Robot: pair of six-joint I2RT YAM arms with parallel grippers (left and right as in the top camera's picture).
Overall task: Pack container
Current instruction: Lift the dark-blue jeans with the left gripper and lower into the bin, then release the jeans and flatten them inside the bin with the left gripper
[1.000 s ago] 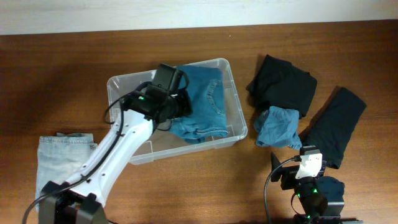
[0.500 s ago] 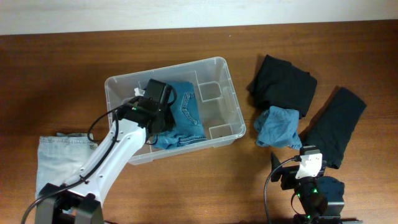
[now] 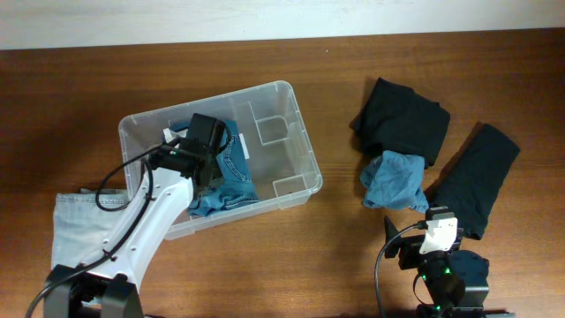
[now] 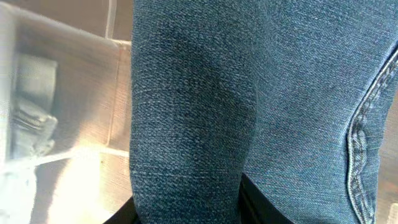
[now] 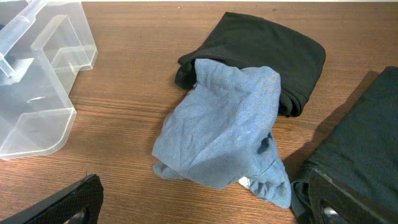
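Note:
The clear plastic container [image 3: 303, 152] sits at an angle left of the table's middle. It also shows in the right wrist view [image 5: 37, 93]. Blue jeans [image 3: 231, 168] lie bunched in its left half. My left gripper [image 3: 201, 146] is down inside the container and shut on the jeans. Denim [image 4: 199, 112] fills the left wrist view and sits between the jaws. My right gripper [image 5: 211, 205] is open and empty, low over the table at the front right, short of a light blue garment [image 5: 224, 130].
The light blue garment [image 3: 395, 181] lies against a folded black garment [image 3: 402, 119]. A second black garment [image 3: 477, 177] lies further right. Pale denim jeans [image 3: 84, 221] lie at the front left, outside the container.
My left gripper has pulled to the left with the jeans. The jeans have bunched into the container's left half, and the container itself has slid left. The right arm has not moved.

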